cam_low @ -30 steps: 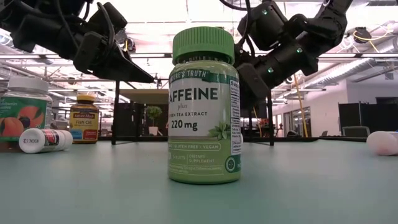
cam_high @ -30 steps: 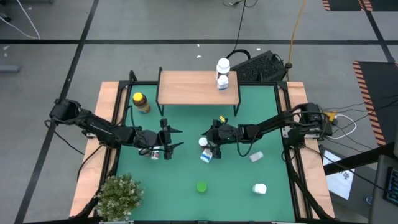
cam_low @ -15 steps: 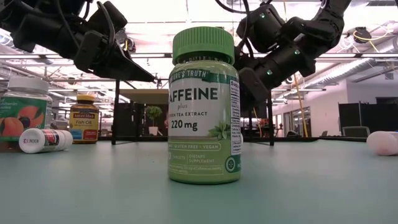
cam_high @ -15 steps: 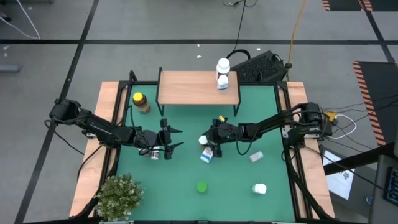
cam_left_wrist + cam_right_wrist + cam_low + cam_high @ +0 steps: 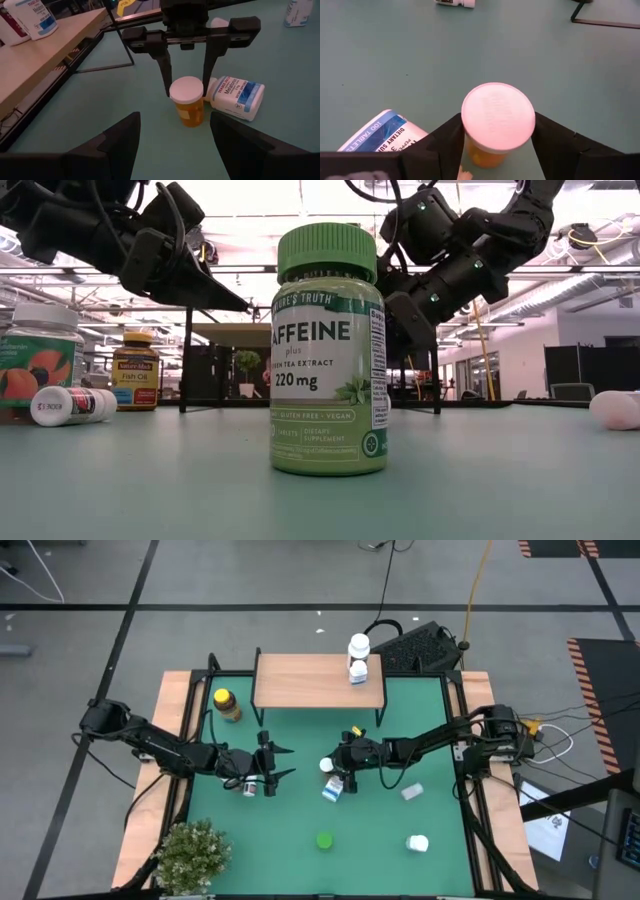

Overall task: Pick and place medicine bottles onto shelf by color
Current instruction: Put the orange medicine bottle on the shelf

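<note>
White-capped orange bottle [image 5: 187,104] stands between right gripper [image 5: 186,82] fingers, which have narrowed and now grip it.

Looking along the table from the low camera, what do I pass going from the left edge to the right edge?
White bottle with orange label → small bottle lying on its side → fish oil bottle → big green caffeine bottle → pale bottle at the right edge.
</note>
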You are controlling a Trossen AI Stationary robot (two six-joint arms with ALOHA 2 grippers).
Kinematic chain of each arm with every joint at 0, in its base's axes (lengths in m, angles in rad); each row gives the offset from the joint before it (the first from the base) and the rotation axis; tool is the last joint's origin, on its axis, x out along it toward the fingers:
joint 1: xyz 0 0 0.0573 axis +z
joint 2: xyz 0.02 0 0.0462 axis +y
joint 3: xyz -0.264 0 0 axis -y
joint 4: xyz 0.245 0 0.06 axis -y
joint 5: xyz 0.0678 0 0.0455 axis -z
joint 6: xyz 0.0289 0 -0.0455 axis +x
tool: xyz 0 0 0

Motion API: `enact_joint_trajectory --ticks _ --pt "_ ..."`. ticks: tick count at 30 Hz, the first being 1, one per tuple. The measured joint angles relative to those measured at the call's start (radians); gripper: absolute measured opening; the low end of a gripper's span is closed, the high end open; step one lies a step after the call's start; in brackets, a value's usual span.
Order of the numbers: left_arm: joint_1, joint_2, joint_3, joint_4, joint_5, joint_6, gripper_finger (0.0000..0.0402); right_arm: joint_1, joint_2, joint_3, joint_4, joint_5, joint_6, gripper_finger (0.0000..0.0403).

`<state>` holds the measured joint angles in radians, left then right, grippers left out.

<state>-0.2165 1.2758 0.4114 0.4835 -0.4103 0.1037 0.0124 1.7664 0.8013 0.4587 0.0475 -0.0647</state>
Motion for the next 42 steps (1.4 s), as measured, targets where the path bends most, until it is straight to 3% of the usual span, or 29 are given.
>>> enact_joint_trajectory --ticks 17,24,28,34,38,42 --pt "0.0 0.0 0.0 -0.003 0.0 -0.012 0.0246 0.0 -0.024 -0.001 0.014 0.0 0.0 0.0203" --pt "0.0 0.0 0.0 -0.01 0.0 -0.021 0.0246 -0.034 -0.234 -0.001 -0.136 0.038 -0.001 0.0203" --pt "0.0 0.0 0.0 -0.01 0.0 -0.023 0.0246 -0.095 -0.405 -0.001 -0.248 0.136 0.0 0.0203" --pt "0.0 0.0 0.0 -0.006 0.0 -0.023 0.0246 -0.256 -0.598 -0.001 -0.391 0.087 -0.009 0.0203" --pt "0.005 0.0 0.0 0.013 0.0 -0.015 0.0246 -0.383 -0.619 -0.001 -0.396 0.01 0.0 0.0203" --pt "0.017 0.0 0.0 0.019 0.0 -0.012 0.0246 -0.456 -0.584 -0.001 -0.397 0.0 0.009 0.0203"
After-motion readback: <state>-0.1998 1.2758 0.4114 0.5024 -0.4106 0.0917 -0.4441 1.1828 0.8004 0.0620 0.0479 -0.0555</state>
